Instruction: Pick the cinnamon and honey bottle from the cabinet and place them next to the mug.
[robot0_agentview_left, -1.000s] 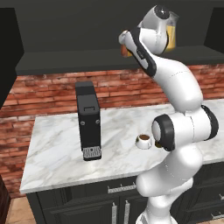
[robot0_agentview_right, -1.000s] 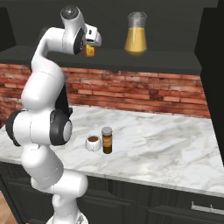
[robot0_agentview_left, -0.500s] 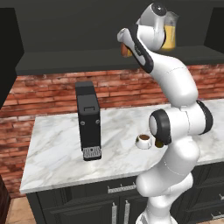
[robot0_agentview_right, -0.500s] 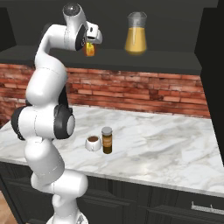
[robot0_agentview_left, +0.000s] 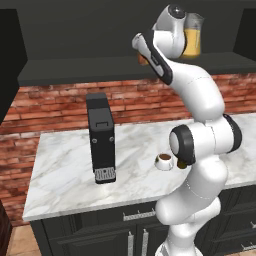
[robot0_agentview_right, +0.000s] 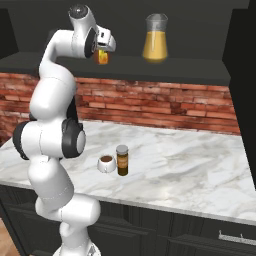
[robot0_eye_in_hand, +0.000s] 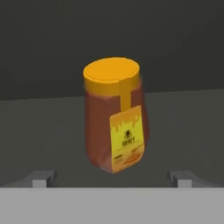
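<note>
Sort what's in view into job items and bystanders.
Job items: honey bottle on the cabinet shelf, cinnamon beside the mug, gripper.
Bystanders: pitcher of orange liquid, black coffee machine, brick wall, lower drawers.

Translucent amber honey bottle (robot0_eye_in_hand: 114, 127) with matt yellow cap, paper label; veined glossy marble counter (robot0_agentview_right: 190, 170); rough brick wall (robot0_agentview_left: 55, 107)

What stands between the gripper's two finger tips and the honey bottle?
Nothing: in the hand view, only bare shelf lies between the open gripper and the honey bottle.
</note>
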